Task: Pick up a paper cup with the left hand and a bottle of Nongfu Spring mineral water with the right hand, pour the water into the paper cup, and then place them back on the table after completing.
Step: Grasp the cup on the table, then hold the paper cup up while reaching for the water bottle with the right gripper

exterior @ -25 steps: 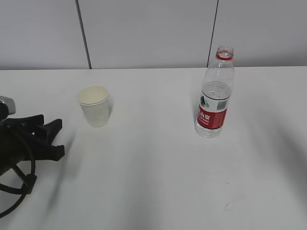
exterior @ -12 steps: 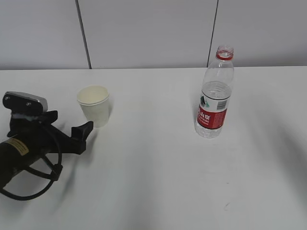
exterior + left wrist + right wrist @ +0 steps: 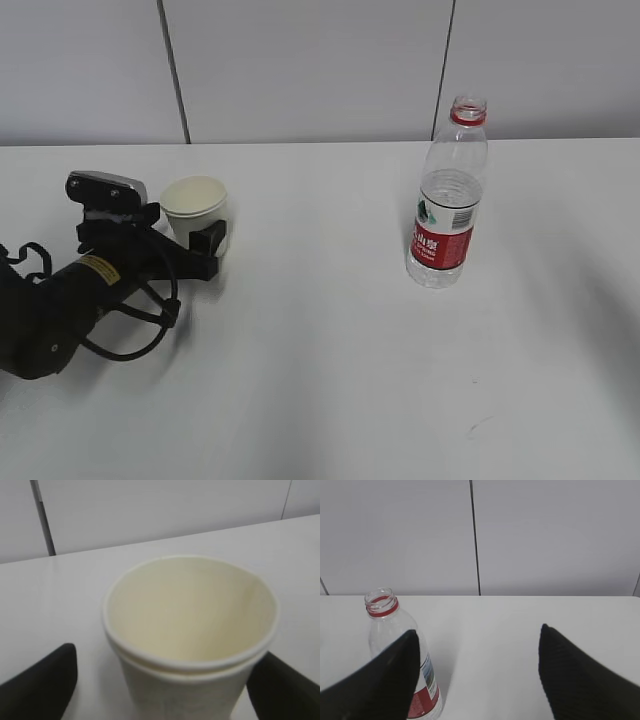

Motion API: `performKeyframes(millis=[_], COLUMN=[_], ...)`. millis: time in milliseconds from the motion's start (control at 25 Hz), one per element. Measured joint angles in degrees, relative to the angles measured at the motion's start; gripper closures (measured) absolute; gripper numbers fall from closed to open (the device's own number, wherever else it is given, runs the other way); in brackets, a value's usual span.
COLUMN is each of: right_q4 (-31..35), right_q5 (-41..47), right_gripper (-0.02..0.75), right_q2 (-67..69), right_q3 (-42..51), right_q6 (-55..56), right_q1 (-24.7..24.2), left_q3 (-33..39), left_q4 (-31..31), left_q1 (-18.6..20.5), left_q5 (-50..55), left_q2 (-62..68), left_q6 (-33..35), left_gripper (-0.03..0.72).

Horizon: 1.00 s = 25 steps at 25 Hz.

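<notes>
From outside, we are seeing the left end effector [image 3: 200, 240] straddling the paper cup [image 3: 196, 208] on the bench [image 3: 330, 350], fingers spread. Left wrist: the cup is sitting between them. Right wrist: the right end effector [image 3: 477, 672] is gaping wide, the bottle [image 3: 402, 660] off left.

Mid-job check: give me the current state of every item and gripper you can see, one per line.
paper cup: upright on the table, empty, not lifted.
bottle: upright, uncapped, partly filled with water, untouched.
left hand: open, fingers either side of the cup, not closed on it.
right hand: open, off to the right of the bottle, holding nothing; not visible in the exterior view.
</notes>
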Motion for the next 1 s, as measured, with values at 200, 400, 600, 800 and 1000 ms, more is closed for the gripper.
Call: performKeyframes(millis=[200,400,600,800,1000], right_q4=[0.1,0.1,0.1,0.1,0.1], right_q5=[0.0,0.0,0.0,0.0,0.0], right_gripper=[0.189,0.189,0.189,0.189,0.189], right_q2=[0.0,0.0,0.0,0.0,0.0], right_q3=[0.0,0.0,0.0,0.0,0.0], right_q6=[0.0,0.0,0.0,0.0,0.0], right_q1=[0.0,0.0,0.0,0.0,0.0], left_q3=[-4.6,-6.8,-7.3,-7.3,-7.3], left_q4=[0.6,1.6,2.5,2.8,2.8], left_q1=[0.0,-0.1,-0.4,-0.4,-0.4], left_q5=[0.1,0.2,0.1,0.1,0.1], left_q2=[4.0,5.4,5.5,5.5,5.5], left_q6=[-2.3,-2.8,-2.9,-3.0,-3.0], left_gripper=[0.076,0.092,0.100,0.133,0.239])
